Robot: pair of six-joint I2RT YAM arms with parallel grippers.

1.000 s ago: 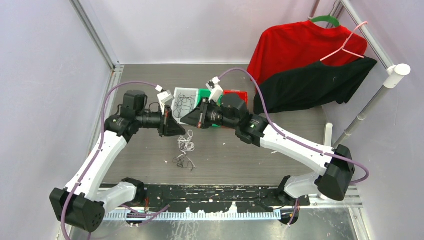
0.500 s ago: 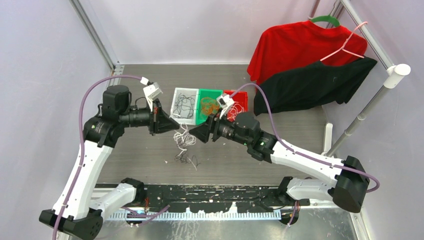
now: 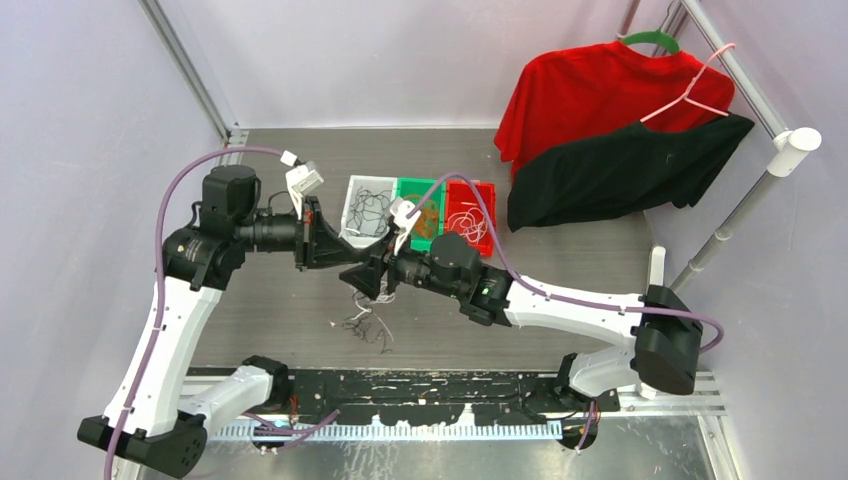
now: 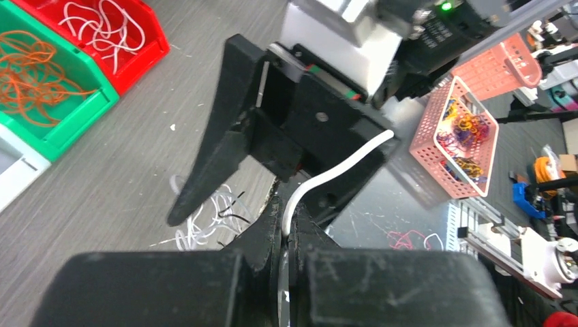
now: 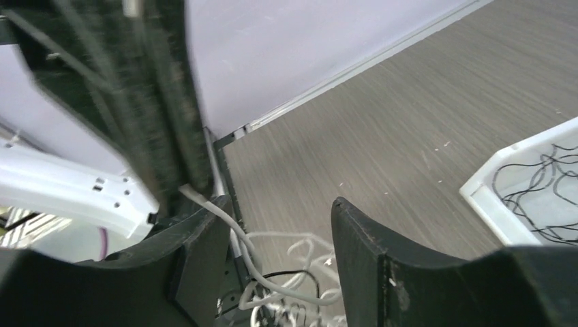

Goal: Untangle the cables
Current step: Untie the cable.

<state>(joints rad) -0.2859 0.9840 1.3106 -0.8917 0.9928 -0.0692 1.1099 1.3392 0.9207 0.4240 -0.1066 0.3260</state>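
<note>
White bin (image 3: pixel 350 205): left in a row of three bins on the desk (image 3: pixel 280 300). Black cables (image 5: pixel 545 180) lie inside.
Green bin (image 4: pixel 80 121): the middle one. It holds orange cables (image 4: pixel 37 78).
Red bin (image 4: pixel 140 65): the right one. It holds white cables (image 4: pixel 102 27).
Pink basket (image 4: pixel 429 129): far off behind the arms, with small colourful bits inside.
Left end effector (image 4: pixel 287 221): up above the desk, pinched tight on one white cable (image 4: pixel 341 167).
Right end effector (image 5: pixel 276 211): just beside the left one, fingers wide apart, gripping nothing. The white cable runs past one finger.
Loose heap (image 3: pixel 365 325): white and black cables on the desk, below both end effectors, outside the bins.
</note>
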